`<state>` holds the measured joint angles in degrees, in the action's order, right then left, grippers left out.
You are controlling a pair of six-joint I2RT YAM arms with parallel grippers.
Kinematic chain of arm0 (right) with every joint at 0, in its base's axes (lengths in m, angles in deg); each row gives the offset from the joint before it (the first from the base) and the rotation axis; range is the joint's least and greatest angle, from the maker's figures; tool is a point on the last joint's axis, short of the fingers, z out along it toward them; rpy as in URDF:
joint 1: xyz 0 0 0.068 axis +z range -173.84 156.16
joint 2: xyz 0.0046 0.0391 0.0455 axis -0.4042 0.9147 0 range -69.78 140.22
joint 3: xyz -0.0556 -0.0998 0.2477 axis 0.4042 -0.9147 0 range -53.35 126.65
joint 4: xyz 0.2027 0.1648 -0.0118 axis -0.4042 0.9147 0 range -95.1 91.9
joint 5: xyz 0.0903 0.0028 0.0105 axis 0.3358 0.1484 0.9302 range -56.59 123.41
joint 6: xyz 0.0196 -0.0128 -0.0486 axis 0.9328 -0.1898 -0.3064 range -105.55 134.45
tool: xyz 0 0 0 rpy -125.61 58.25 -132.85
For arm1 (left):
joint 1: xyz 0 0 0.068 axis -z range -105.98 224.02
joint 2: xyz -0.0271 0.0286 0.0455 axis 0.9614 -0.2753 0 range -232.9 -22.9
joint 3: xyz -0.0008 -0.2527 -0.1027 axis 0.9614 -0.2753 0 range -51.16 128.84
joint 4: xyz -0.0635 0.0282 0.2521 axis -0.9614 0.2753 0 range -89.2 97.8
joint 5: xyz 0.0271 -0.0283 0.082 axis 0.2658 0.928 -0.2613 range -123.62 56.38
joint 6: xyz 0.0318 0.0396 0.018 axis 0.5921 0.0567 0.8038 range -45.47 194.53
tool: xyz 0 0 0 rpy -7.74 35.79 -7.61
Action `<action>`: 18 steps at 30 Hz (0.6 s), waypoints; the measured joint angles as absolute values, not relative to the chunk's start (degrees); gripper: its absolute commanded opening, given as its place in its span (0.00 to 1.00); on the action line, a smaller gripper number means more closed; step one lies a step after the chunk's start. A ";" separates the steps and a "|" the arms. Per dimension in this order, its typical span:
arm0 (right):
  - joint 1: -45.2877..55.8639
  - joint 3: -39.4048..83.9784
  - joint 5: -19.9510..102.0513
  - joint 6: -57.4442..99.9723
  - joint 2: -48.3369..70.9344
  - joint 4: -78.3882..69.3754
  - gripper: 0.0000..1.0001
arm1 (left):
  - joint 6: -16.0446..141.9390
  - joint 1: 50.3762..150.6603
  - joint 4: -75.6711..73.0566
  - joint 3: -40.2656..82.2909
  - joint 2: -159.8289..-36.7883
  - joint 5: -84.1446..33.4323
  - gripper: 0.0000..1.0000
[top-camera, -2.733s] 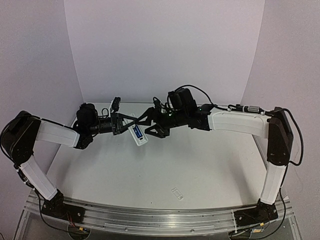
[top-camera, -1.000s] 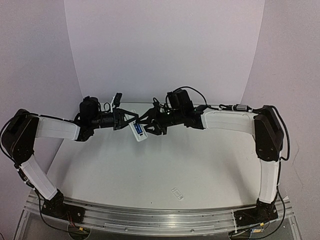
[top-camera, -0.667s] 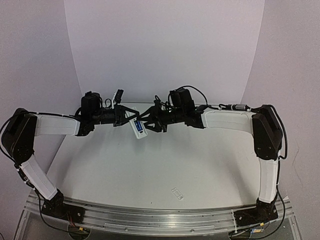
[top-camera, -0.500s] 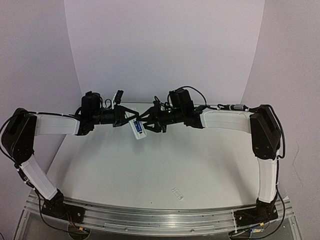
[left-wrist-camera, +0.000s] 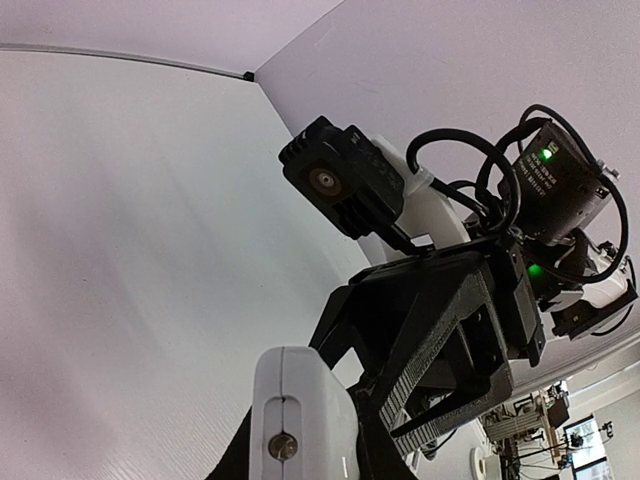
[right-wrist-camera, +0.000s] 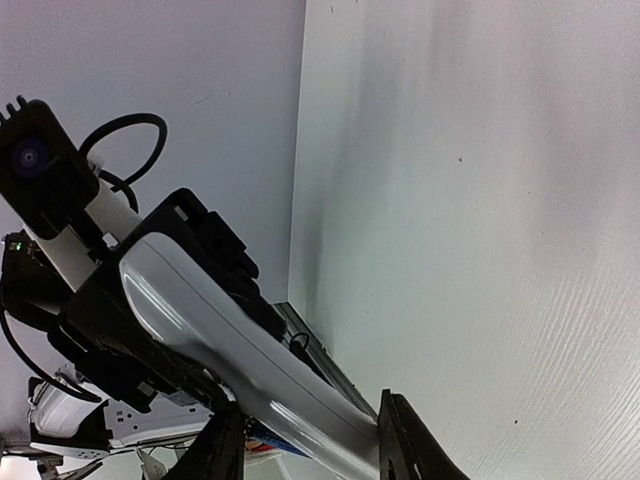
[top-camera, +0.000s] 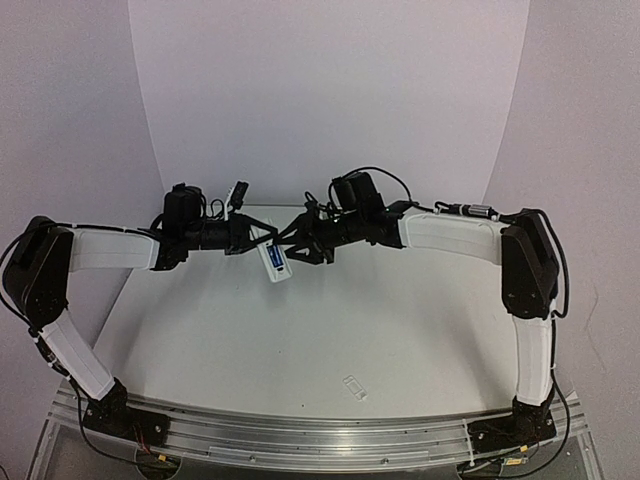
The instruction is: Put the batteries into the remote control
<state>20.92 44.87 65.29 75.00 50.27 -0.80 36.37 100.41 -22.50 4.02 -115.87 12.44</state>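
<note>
The white remote control [top-camera: 279, 266] hangs in the air at the back middle, tilted, held by my left gripper alone. A blue strip of batteries [top-camera: 275, 257] shows in its open back; I cannot tell them apart. My left gripper [top-camera: 257, 241] is shut on the remote's upper end, whose white end face shows at the bottom of the left wrist view [left-wrist-camera: 300, 420]. My right gripper [top-camera: 293, 249] comes from the right, and its fingers [right-wrist-camera: 398, 440] are partly open at the remote's open back. A bit of blue [right-wrist-camera: 268, 441] shows under the remote there.
A small clear rectangular cover piece [top-camera: 354, 386] lies on the white table [top-camera: 300, 340] near the front edge, right of the middle. White walls [top-camera: 330, 100] close in the back and sides. Both arms are raised well above the table.
Both grippers and the remote have drifted toward the back wall. The hold on the remote looks the same. The cover piece has not moved.
</note>
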 measured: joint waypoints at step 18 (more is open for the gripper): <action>21.52 51.29 64.79 72.45 52.06 13.69 0.40 | 46.45 101.65 -22.57 2.34 -115.54 11.10 0.00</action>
